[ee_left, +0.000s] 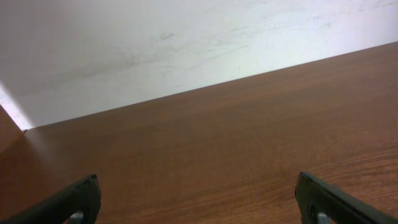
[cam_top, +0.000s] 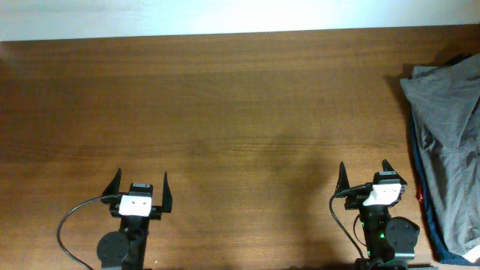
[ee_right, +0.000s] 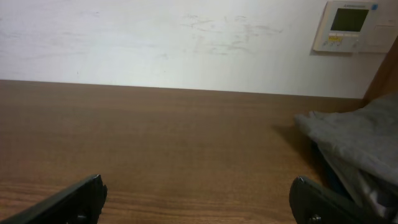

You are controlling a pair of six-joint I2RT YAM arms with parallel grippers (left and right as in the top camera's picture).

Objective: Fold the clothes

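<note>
Overhead: light was even and diffuse across the table (cam_top: pixel 225 112); the wall (cam_top: pixel 225 15) strip at the top was blown out white. Left wrist: a brighter patch marked the wall's left edge; the fingertips (ee_left: pixel 68 202) read dark and soft-edged, out of focus. Right wrist: the grey garment (ee_right: pixel 360 137) threw a dark shadow on the wood at its left; the wall panel (ee_right: pixel 351 25) was slightly soft.

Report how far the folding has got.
Done: nothing. The grey garment lies crumpled at the right edge of the table, on top of navy cloth.
In hand: nothing. The left gripper and right gripper stand open and empty, apart from the pile.
Left: everything, from pulling the garment out and spreading it flat to folding it.
</note>
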